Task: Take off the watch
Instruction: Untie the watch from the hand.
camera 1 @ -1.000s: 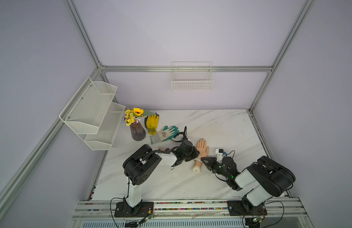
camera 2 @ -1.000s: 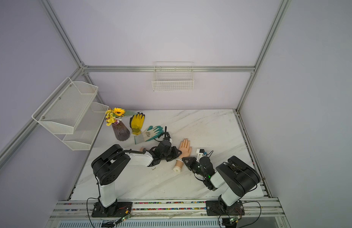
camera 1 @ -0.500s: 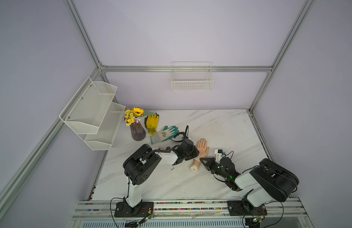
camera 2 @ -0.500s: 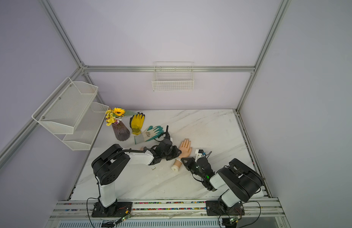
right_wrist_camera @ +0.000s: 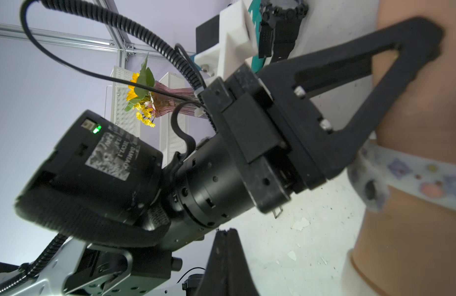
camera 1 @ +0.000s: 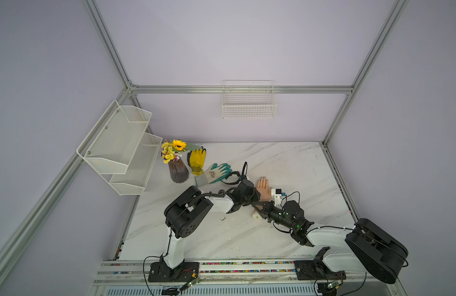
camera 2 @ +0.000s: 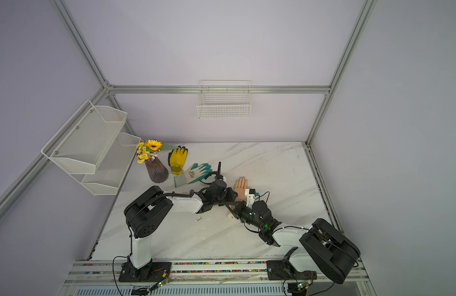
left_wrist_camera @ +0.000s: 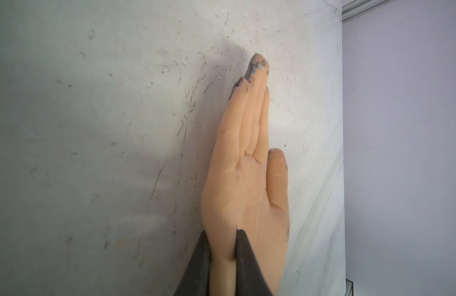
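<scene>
Left tool (left_wrist_camera: 221, 232) pinched narrow on the dummy hand (left_wrist_camera: 247, 179) near its wrist. The dummy hand lies on the desk (left_wrist_camera: 93, 128). Right tool (right_wrist_camera: 225, 233) fully closed, nothing seen between tips, just beside the wrist. Watch (right_wrist_camera: 414, 175), white patterned strap, is on the dummy wrist.

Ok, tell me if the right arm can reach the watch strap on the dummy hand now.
Probably yes: the strap lies close below and to the side of the right gripper, with only air between; the left gripper clamps the dummy hand beyond it. Right jaws are shut.
</scene>
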You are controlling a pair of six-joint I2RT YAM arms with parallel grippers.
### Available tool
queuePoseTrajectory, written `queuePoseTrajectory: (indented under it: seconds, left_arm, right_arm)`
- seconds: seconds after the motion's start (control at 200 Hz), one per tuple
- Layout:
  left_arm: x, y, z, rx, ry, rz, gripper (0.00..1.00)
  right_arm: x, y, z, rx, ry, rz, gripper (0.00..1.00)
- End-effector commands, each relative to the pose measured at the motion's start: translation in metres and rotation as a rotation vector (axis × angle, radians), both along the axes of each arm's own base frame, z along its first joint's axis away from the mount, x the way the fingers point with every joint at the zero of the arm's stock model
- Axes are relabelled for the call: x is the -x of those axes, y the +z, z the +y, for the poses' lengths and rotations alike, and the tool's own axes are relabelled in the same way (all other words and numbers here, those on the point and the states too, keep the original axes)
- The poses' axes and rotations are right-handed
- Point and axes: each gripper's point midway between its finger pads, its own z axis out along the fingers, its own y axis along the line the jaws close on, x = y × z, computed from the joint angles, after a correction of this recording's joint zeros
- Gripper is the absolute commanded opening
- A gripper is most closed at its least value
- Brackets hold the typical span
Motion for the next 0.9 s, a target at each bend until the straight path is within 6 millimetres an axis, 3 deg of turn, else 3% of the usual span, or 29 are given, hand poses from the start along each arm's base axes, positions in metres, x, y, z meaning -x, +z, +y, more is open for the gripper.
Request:
queuePoseTrajectory:
  seconds: [0.0, 0.08, 0.18, 0.41, 0.585, 0.725, 0.765, 0.895]
  left_arm:
    - [0.001, -0.027, 0.022, -0.145, 0.009, -0.006, 0.12]
    - [-0.001, -0.014, 0.021, -0.146, -0.006, -0.047, 0.35]
    - [-0.004, 0.007, 0.023, -0.157, -0.018, -0.105, 0.48]
    - [-0.008, 0.055, 0.034, -0.221, -0.026, -0.222, 0.64]
    - [-0.003, 0.092, 0.04, -0.271, -0.06, -0.291, 0.66]
    - [0.014, 0.115, 0.034, -0.368, -0.148, -0.361, 0.65]
    - [0.02, 0.117, 0.03, -0.417, -0.184, -0.38, 0.65]
    - [0.041, 0.115, 0.015, -0.542, -0.321, -0.396, 0.63]
  right_arm:
    - [-0.002, -0.011, -0.018, 0.078, -0.086, 0.031, 0.02]
    - [-0.004, -0.004, -0.03, 0.127, -0.136, 0.004, 0.21]
    - [-0.011, 0.007, -0.044, 0.199, -0.191, -0.032, 0.42]
    - [-0.029, 0.017, -0.066, 0.281, -0.239, -0.057, 0.6]
    - [-0.04, 0.016, -0.082, 0.324, -0.268, -0.061, 0.74]
    - [-0.047, 0.008, -0.096, 0.369, -0.304, -0.047, 0.85]
    - [-0.045, -0.003, -0.1, 0.404, -0.305, -0.017, 0.92]
    - [-0.046, -0.021, -0.105, 0.46, -0.293, 0.012, 0.97]
